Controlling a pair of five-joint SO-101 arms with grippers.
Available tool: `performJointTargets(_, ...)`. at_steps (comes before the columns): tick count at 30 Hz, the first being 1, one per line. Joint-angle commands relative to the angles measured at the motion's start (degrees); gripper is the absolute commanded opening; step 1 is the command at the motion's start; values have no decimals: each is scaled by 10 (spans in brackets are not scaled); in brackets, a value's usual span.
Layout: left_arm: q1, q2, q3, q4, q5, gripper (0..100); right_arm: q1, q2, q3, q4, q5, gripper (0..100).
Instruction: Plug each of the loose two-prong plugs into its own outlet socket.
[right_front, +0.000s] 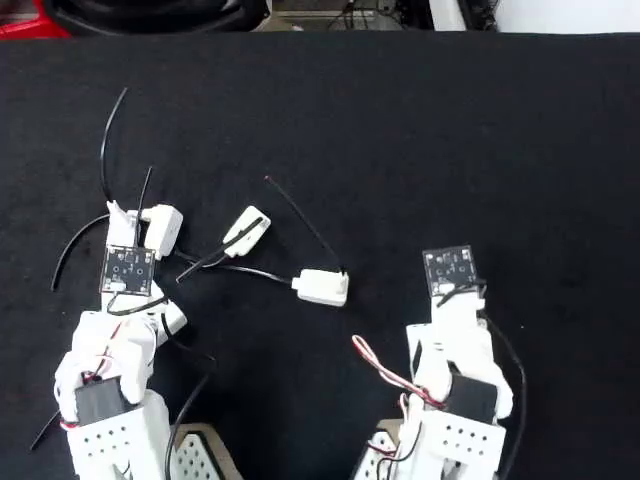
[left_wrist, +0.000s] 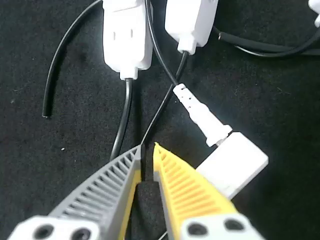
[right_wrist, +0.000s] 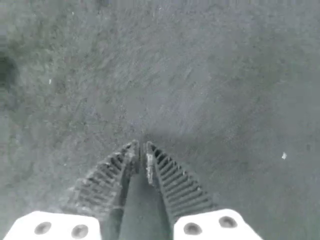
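While the left gripper (left_wrist: 147, 148) pinched a black cord (left_wrist: 160, 110), the right gripper's (right_wrist: 141, 146) jaws sat closed above the table (right_wrist: 225, 75).

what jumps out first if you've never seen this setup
White plugs lie scattered over the left half of the black table. The left hand sits among them, closed on a cord; the right hand hangs shut over bare table.

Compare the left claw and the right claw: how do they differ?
The left claw is closed on a thin black cable; the right claw is closed on nothing. The left claw sits by a white outlet socket; the right claw is over bare black cloth. Both are shut.
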Motion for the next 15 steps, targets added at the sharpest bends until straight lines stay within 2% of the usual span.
performJointTargets(1, -5, -1, 11, -10, -4, 55, 4, -42, -5, 10, 5, 11)
performJointTargets(15, -5, -1, 11, -10, -4, 55, 4, -38, -5, 7, 6, 11)
